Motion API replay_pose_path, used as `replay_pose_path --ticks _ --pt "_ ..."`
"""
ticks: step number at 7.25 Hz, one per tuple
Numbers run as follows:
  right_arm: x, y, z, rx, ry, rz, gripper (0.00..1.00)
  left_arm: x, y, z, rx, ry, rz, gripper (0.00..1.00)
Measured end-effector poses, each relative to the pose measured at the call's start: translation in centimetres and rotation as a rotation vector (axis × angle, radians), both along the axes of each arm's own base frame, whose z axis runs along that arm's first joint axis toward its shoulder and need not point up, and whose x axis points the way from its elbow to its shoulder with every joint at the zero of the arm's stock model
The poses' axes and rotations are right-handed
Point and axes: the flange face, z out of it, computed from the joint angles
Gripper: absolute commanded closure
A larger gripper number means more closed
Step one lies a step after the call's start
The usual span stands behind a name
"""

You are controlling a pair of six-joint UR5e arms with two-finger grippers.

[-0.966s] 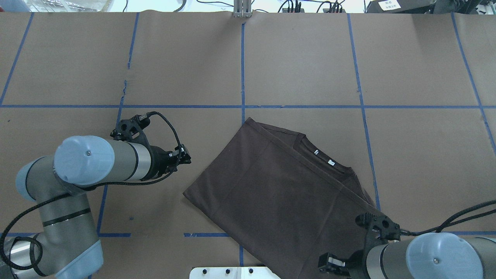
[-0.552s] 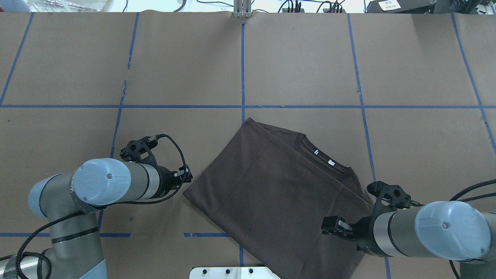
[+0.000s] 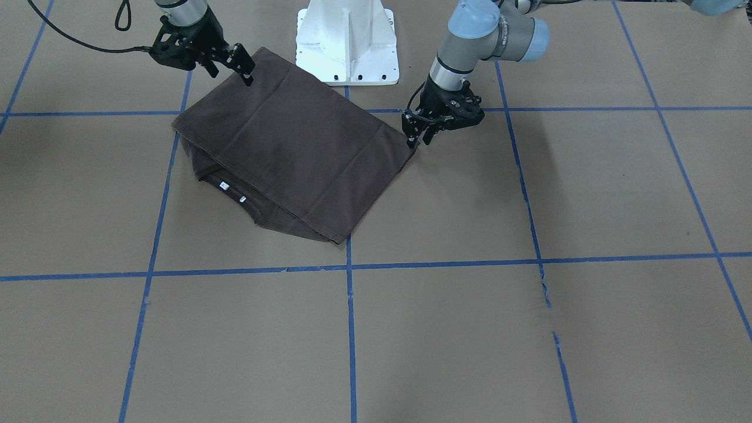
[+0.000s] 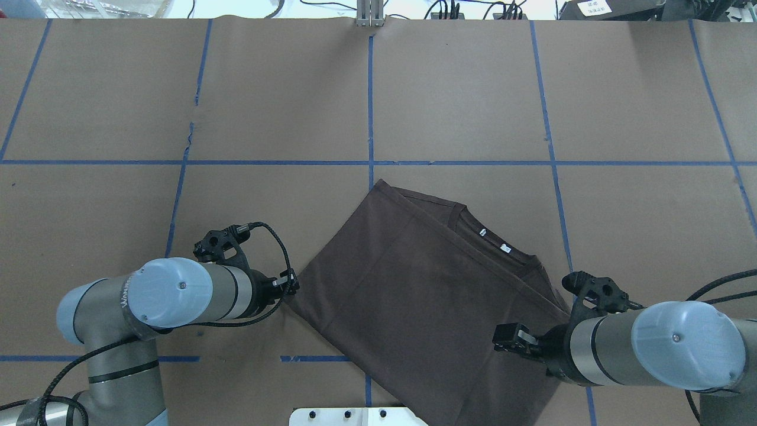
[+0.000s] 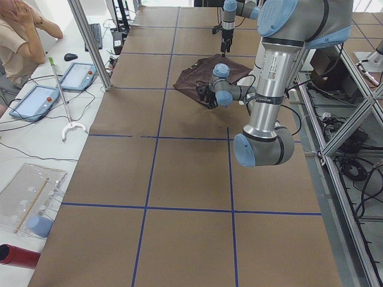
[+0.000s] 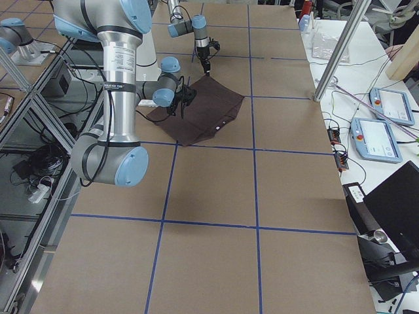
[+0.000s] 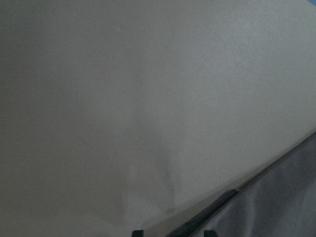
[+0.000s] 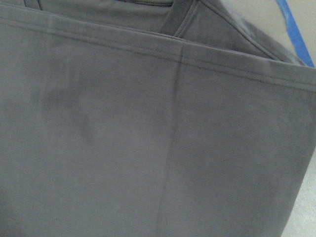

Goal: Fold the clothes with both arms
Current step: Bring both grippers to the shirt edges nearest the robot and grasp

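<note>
The dark brown T-shirt (image 4: 414,307) lies folded and skewed on the brown paper, with its collar and white labels (image 4: 494,239) showing on the far side. My left gripper (image 4: 290,287) is low at the shirt's left corner, also seen in the front view (image 3: 418,136). Its fingertips stand apart at the hem in the left wrist view, where the shirt (image 7: 291,197) fills the lower right corner. My right gripper (image 4: 511,340) hangs open over the shirt's near right part, the left side in the front view (image 3: 238,64). The right wrist view shows mostly cloth (image 8: 148,148).
The white bolted pedestal (image 3: 346,41) stands at the near edge, right in front of the shirt. Blue tape lines (image 4: 371,106) grid the paper. A seated person (image 5: 18,36) and tablets (image 5: 36,98) are beside the table's far side.
My left arm swung in and down until its gripper reached the shirt's left corner. My right arm came forward, carrying its gripper over the shirt's near right part. The shirt has not moved.
</note>
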Motion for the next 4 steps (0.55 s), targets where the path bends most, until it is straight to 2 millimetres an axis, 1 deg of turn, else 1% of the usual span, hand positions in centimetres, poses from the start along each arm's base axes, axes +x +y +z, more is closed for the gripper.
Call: replay_pose_path --ticks 1,4 --pt "0.01 -0.02 0.06 0.000 0.001 0.001 0.00 0.26 0.15 0.09 -0.001 -0.002 0.004 1.00" --pt "-0.06 -0.03 0.23 -0.001 0.005 0.001 0.00 0.35 0.24 -0.42 0.001 0.003 0.008 1.00"
